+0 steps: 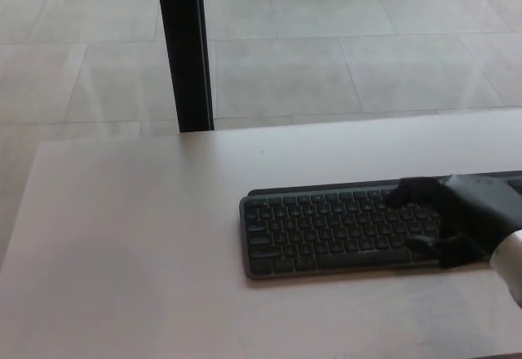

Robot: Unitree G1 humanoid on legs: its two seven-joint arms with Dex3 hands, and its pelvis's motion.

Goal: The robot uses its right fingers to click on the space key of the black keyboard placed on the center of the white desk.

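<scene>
A black keyboard (334, 230) lies flat on the white desk (147, 237), running off the picture's right edge. My right hand (461, 216) comes in from the right and is blurred by motion. It hovers over the keyboard's right half, covering the keys there, with one finger (408, 192) reaching left over the upper key rows. The long space key (371, 258) in the bottom row shows uncovered to the left of the hand. Whether the hand touches any key cannot be told. My left hand does not show.
A black vertical post (184, 49) stands behind the desk's far edge at upper left. Grey tiled floor (342, 57) lies beyond the desk. The desk's left edge runs down the picture's left side.
</scene>
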